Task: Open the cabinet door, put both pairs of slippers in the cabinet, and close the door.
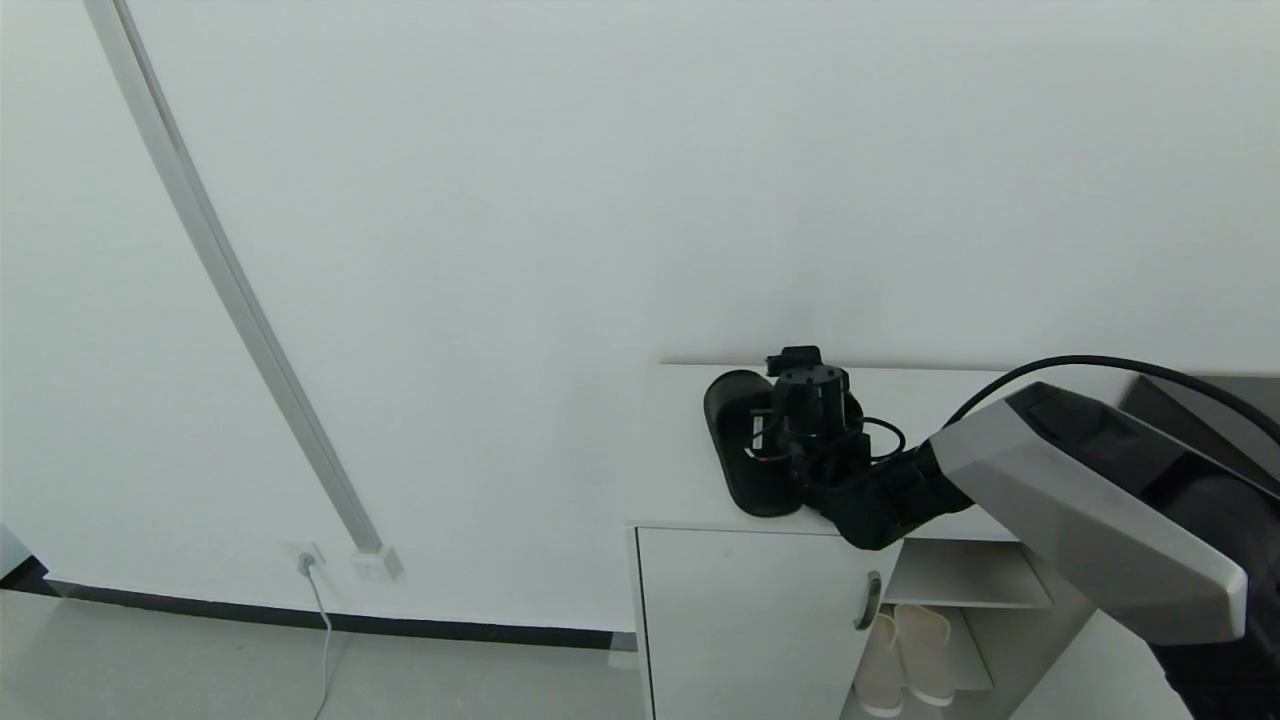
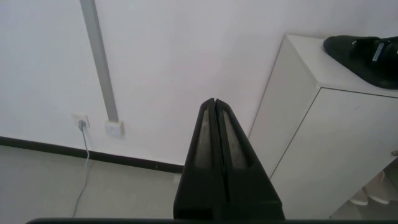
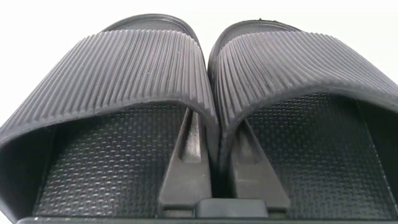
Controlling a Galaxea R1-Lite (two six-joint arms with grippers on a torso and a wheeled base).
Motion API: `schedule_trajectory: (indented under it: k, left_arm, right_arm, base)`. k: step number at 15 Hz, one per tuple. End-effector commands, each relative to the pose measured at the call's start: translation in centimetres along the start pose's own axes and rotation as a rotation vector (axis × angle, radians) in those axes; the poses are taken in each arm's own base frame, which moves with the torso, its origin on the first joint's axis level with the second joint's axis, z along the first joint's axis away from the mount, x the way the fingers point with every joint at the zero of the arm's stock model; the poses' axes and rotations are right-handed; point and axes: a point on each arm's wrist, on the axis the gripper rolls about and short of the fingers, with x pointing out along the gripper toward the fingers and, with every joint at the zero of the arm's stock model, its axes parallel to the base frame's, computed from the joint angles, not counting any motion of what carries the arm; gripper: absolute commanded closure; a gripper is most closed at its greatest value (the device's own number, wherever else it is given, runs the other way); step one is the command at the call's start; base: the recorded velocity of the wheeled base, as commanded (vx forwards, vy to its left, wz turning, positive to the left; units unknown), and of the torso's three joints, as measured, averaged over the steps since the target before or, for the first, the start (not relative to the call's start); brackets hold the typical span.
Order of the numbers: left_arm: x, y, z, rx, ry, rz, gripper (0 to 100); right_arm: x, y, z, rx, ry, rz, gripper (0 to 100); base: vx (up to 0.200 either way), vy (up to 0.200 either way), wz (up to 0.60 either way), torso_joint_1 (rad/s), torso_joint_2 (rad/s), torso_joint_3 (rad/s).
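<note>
A pair of black slippers (image 1: 738, 455) lies side by side on top of the white cabinet (image 1: 750, 620). My right gripper (image 1: 765, 440) is at them; in the right wrist view its fingers (image 3: 186, 168) sit one inside each slipper (image 3: 143, 68), shut on the two touching inner walls. A pair of white slippers (image 1: 905, 660) stands on the lower shelf inside the cabinet, whose right side is open. The left door with its handle (image 1: 868, 600) is closed. My left gripper (image 2: 214, 106) hangs shut and empty, left of the cabinet (image 2: 336, 143).
A grey conduit strip (image 1: 230, 280) runs down the white wall to a junction box, with a wall socket and cable (image 1: 305, 562) beside it. Bare floor (image 1: 300, 670) lies left of the cabinet. An upper shelf (image 1: 960, 575) shows inside the open side.
</note>
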Motion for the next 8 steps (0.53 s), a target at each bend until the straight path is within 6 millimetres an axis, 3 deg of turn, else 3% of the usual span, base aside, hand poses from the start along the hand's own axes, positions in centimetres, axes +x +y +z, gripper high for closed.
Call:
schedule_trajectory:
  k: [1, 3, 6, 8]
  left_arm:
    - [0.0, 0.0, 0.0, -0.001, -0.002, 0.000, 100]
    - [0.0, 0.0, 0.0, -0.001, 0.000, 0.000, 100]
    - [0.0, 0.0, 0.0, -0.001, 0.000, 0.000, 100]
    - [0.0, 0.0, 0.0, 0.001, 0.000, 0.000, 100]
  right_arm:
    - [-0.2, 0.0, 0.3, 0.002, -0.003, 0.000, 100]
    - [-1.9, -0.1, 1.8, 0.007, -0.014, 0.025, 100]
    - [-6.7, -0.7, 4.3, 0.005, -0.005, 0.178, 100]
    - [-11.4, -1.9, 5.7, 0.007, -0.014, 0.300, 100]
  base:
    - [0.000, 0.000, 0.00, 0.000, 0.00, 0.000]
    - [0.000, 0.000, 0.00, 0.000, 0.00, 0.000]
    - [0.000, 0.000, 0.00, 0.000, 0.00, 0.000]
    - [0.000, 0.000, 0.00, 0.000, 0.00, 0.000]
